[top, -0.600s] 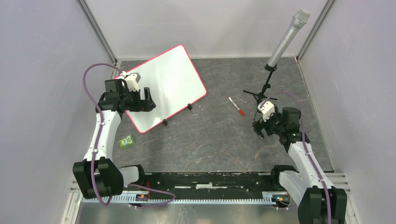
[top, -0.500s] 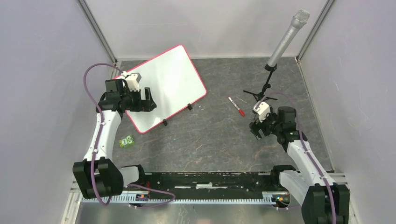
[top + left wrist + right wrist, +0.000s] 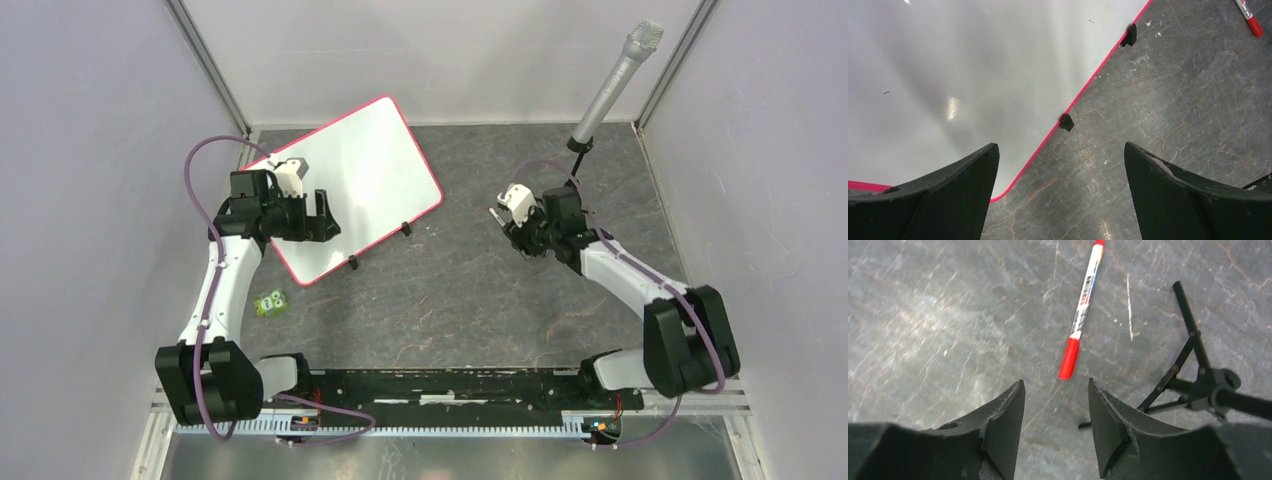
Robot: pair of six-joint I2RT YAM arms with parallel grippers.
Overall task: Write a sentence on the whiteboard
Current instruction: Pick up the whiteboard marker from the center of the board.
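Jaws of the left gripper [image 3: 1060, 146] stand wide and empty above the near corner of the whiteboard [image 3: 365, 175]. The board lies flat on the table [image 3: 470, 300] at back left, askew, with its black clips [image 3: 1066, 122] on the edge facing centre. The right gripper [image 3: 1055, 381] has its jaws part-open with nothing between them, just short of a red-capped marker [image 3: 1083, 305] beside the microphone stand [image 3: 1193, 347]. The fingertips appear to be off the table, but the view is unclear.

Whiteboard [image 3: 365, 170] far left; marker [image 3: 1082, 310] well right of it, before right end effector [image 3: 1055, 382]; microphone stand [image 3: 1190, 332] beside marker.
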